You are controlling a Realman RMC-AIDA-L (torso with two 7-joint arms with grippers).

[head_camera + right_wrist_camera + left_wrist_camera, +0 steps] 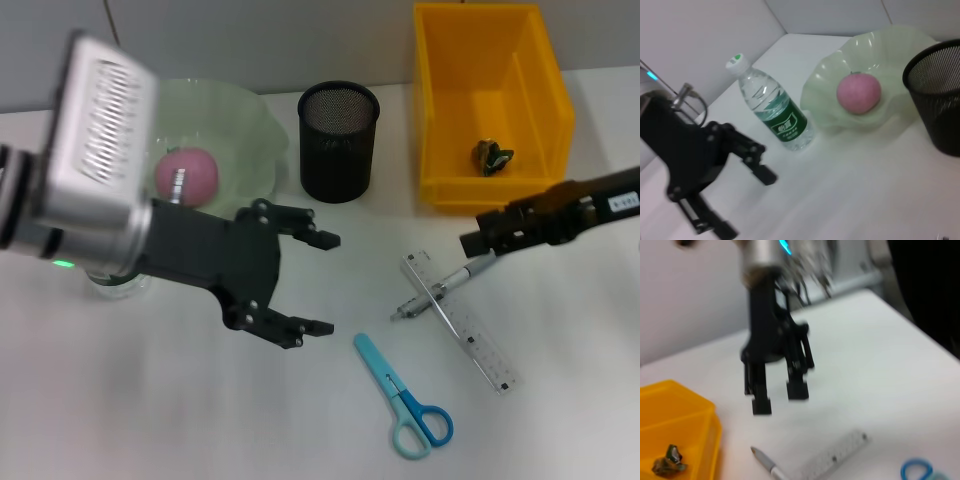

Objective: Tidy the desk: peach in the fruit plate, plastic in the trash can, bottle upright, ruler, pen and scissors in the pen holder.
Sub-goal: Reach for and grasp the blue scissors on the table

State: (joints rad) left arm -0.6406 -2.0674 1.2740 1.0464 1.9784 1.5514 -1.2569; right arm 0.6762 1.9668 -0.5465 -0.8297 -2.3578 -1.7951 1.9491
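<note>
Desk-tidying task, stationery stage. The peach [186,176] already lies in the pale green fruit plate [258,128], the crumpled plastic [492,155] sits in the yellow trash can [438,110], and the bottle [771,108] stands upright beside the plate, as the right wrist view shows. Three items remain on the white tabletop [150,410]: the ruler [460,320] and the pen [440,289], which lie crossed with the ruler on top, it seems, and the blue scissors [403,395] a little nearer the robot. The black mesh pen holder [339,141] stands between plate and trash can and appears to hold nothing yet. The right tool [474,241] hovers well above the table near the pen's upper end, fingers parted and gripping nothing — the step in hand is judged to be the pen pick-up. The left tool [318,285] hangs released over bare tabletop in front of the plate, fingers spread wide. The next move calls for a descent onto the pen's barrel and a closure that lifts it without dragging the ruler above it.
</note>
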